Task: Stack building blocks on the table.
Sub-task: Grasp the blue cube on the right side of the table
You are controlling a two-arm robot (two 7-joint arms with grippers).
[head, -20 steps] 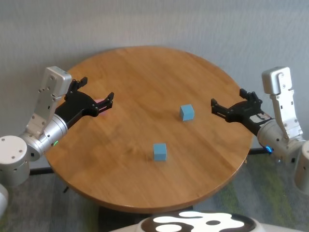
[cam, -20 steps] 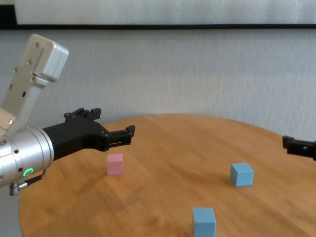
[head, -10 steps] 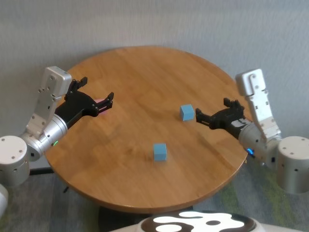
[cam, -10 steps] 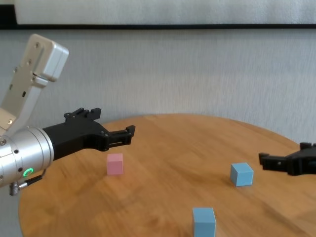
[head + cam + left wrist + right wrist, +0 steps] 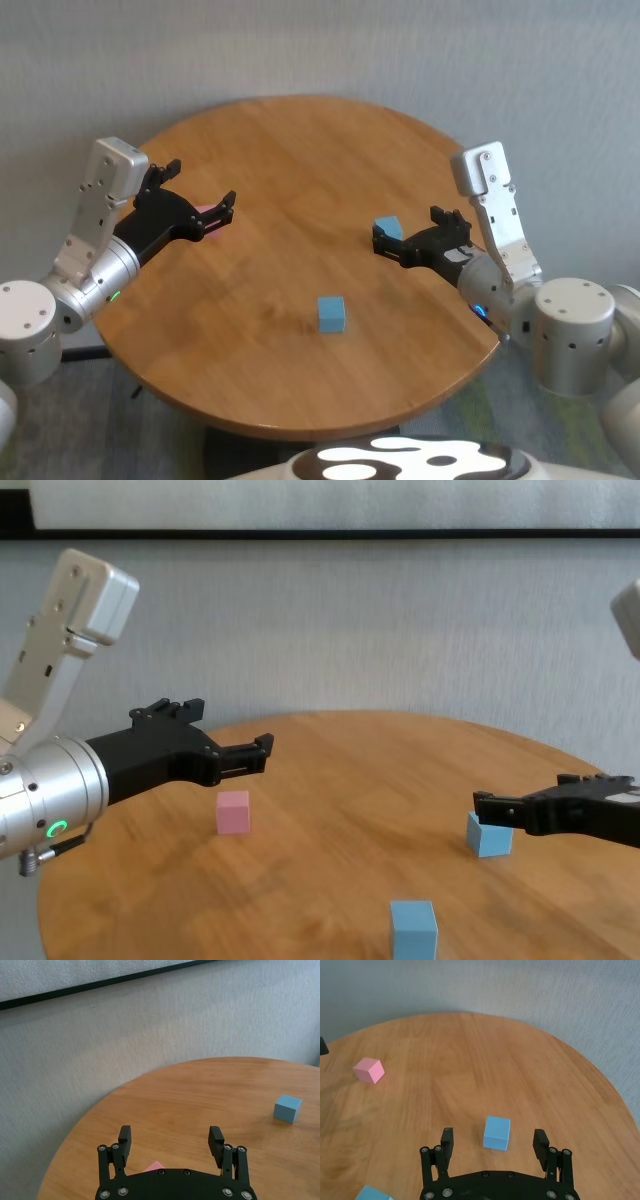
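Reaching over the table's [image 5: 300, 150] right edge, right gripper [image 5: 494, 1146] hovers spread wide, empty, lined up on far blue block [image 5: 497, 1133] for pickup. Left gripper [image 5: 205, 215] parked open above pink block [image 5: 233, 811] near left edge. Second blue block [image 5: 331, 313] sits nearer front edge.

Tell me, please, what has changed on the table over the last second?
The right gripper, open, has swung in from the table's right edge until its fingers hover above and short of the farther blue block, without gripping it. The left gripper, pink block and nearer blue block stayed put.
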